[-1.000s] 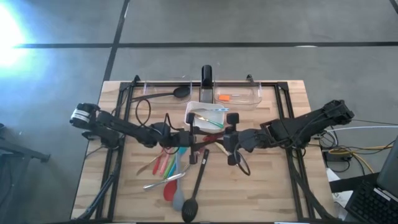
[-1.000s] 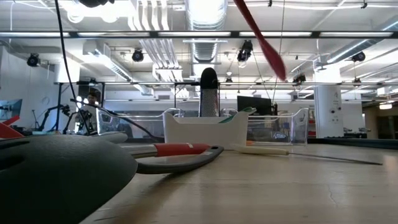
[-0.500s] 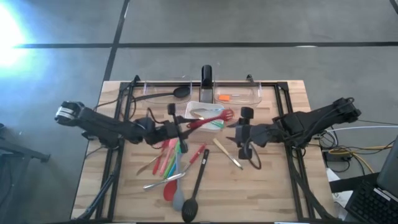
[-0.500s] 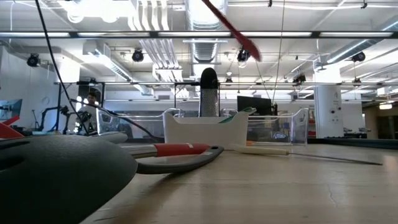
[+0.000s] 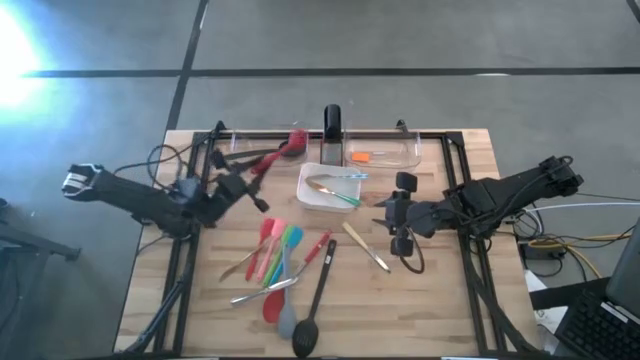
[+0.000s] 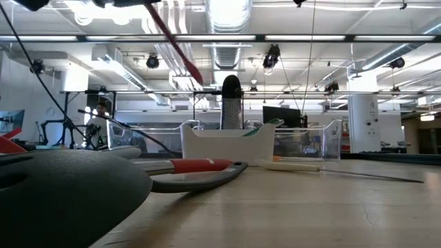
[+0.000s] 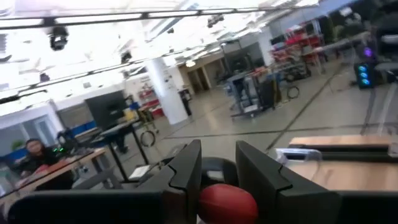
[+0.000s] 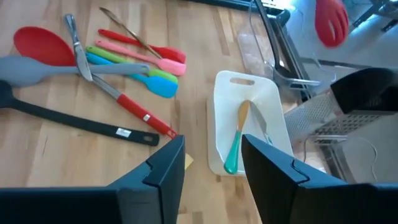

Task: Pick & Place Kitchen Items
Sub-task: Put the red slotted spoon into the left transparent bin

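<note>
Grey concrete floor (image 5: 400,40); exposed ceiling ducts (image 6: 227,14), strip lights; white column (image 6: 363,122); seated person (image 7: 34,155) at desk.

Left wrist view: red spatula (image 7: 227,204) shows only as a blurred red blob between the fingers (image 7: 186,171), cut by the bottom edge; handle hidden. Room behind is smeared.

Low view: only a slanted piece of the red spatula (image 6: 173,41) shows, top end cut by the frame edge. Big dark rounded blob (image 6: 69,186) in the foreground is out of focus, probably a black spoon head.

High view: items in the right clear bin (image 5: 400,160) are too small to identify. White dish (image 5: 310,195) contents partly overlap, count unclear.

Right wrist view: gray spoon (image 8: 37,67) is cut off at the edge.
</note>
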